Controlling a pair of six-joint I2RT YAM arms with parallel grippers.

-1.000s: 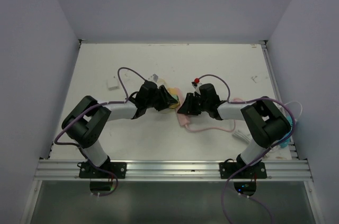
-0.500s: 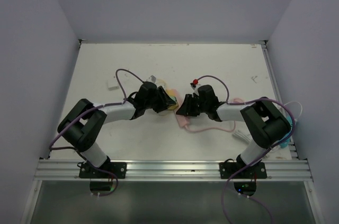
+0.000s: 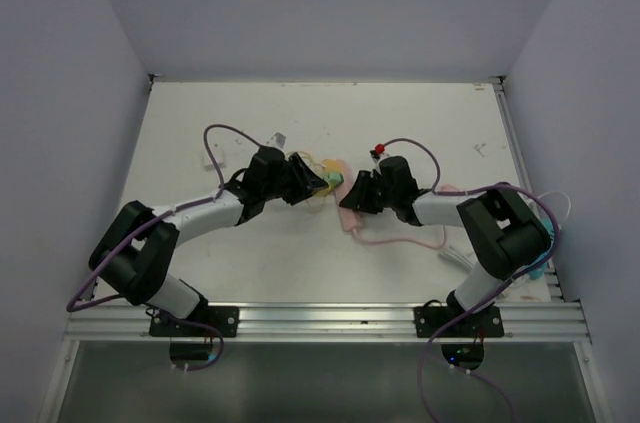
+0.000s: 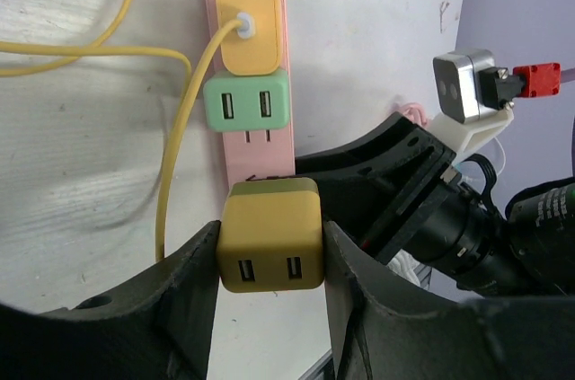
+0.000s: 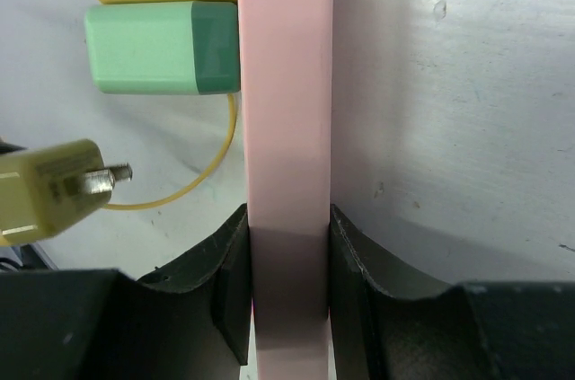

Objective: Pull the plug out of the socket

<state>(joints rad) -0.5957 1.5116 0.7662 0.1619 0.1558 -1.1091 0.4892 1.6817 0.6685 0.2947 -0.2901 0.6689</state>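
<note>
Plug (image 4: 269, 229), mustard-coloured, sits pinched between the fingers of my left tool (image 4: 271, 252). Its prongs hang in the air, near the pink socket strip (image 5: 286, 83) but apart from it. My right tool (image 5: 287, 263) is pressed onto that strip's two long sides. A green adapter (image 4: 247, 103) and a yellow adapter (image 4: 245, 25) with its yellow cord (image 4: 171, 173) sit in the strip. White worktop (image 4: 81, 155), scuffed; pale lilac walls (image 3: 320, 3) around it.
</note>
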